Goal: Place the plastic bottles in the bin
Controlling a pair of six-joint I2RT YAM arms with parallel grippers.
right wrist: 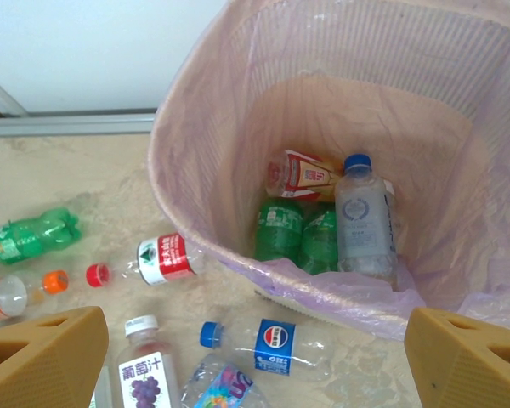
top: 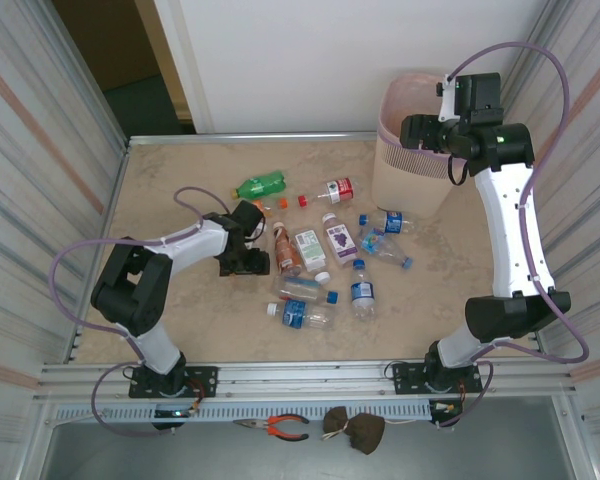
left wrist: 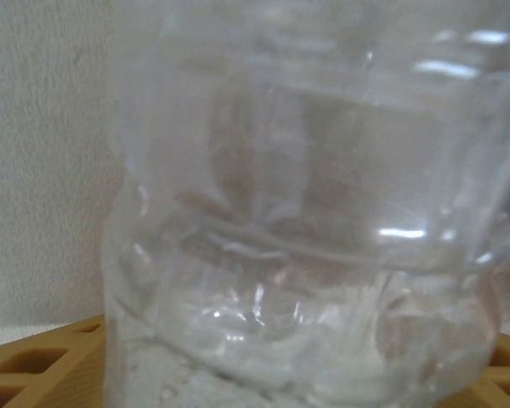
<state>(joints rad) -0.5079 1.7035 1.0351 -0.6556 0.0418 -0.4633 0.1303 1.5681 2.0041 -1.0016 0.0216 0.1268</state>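
Risk: the clear bottle [left wrist: 306,221], thin-walled and dented, could slip or crumple at the left pincer [top: 248,265], whose grip could not be determined. The right pincer [right wrist: 257,355] hung released over the bin [right wrist: 229,93], which held several bottles [right wrist: 361,212]; others lay scattered on the tabletop [top: 170,180], some beside the bin.

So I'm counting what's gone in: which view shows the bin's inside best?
The right wrist view: it looks down into the bin, onto green bottles, a clear blue-capped bottle and a red-labelled one. The top external view gives its slotted side, the right arm across its rim. The left wrist camera faces a clear bottle.
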